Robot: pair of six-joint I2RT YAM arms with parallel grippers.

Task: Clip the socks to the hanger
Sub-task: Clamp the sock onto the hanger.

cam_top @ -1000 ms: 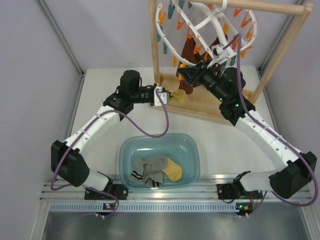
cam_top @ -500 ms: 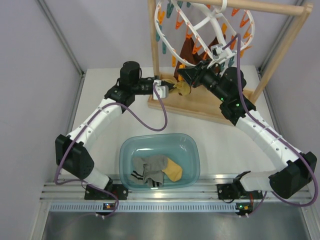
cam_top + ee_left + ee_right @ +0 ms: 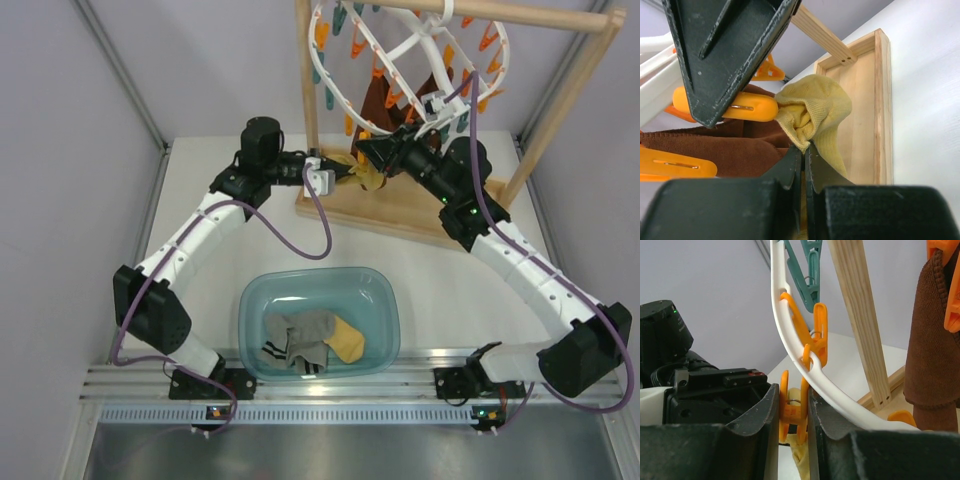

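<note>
Against an orange clip [image 3: 747,107], the mustard-yellow sock [image 3: 815,110] bunches in knit folds.

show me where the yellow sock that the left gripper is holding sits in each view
top external: mustard-yellow sock at upper middle, just right of the left gripper.
left wrist: centre of the picture, pinched in the left gripper.
right wrist: only a sliver at the bottom edge, under the orange clip in the right gripper.
shared landmark: the dark brown sock.
</note>
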